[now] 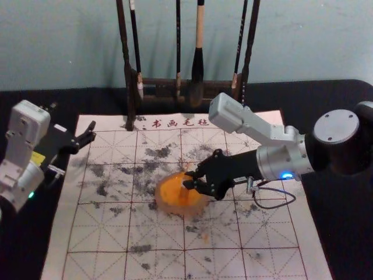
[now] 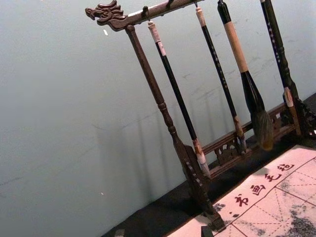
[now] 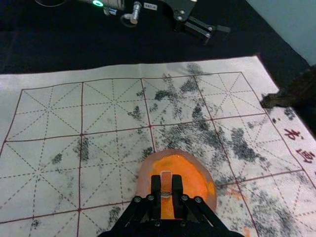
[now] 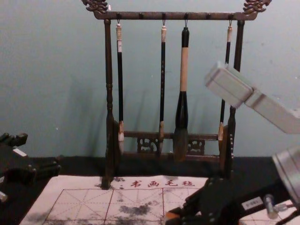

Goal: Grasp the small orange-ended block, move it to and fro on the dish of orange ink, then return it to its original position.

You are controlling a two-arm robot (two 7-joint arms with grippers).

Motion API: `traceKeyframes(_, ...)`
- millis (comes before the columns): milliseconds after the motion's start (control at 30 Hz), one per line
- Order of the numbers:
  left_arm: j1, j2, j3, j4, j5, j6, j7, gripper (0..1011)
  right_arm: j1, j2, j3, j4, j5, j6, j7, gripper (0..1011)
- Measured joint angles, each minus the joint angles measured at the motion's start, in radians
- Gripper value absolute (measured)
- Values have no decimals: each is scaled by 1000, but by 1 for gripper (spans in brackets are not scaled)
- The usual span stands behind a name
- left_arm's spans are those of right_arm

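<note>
See the brush rack [image 4: 150, 16] up to its carved ends in the chest view, the mat [image 1: 265, 233] laid out broadly in the head view. Find the left gripper [image 4: 42, 153] parked with fingers spread; the right gripper [image 1: 188, 179] over the orange ink dish [image 1: 165, 205], pinching the small block [image 3: 166, 181].

My right tool [image 1: 186, 179] is black; toward three o'clock sit silver-grey casing [image 1: 282, 158], a blue light [image 1: 287, 175] and a looping dark cable [image 1: 274, 208].
</note>
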Motion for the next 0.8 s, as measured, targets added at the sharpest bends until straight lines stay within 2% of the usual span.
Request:
traceKeyframes(333,0,0,0,0,0,0,0,1001,21,-33,-14,31,-2,-1,5,104)
traceKeyframes(800,0,0,0,0,0,0,0,1001,52,-76,-16,97,-16,-4,-17,104)
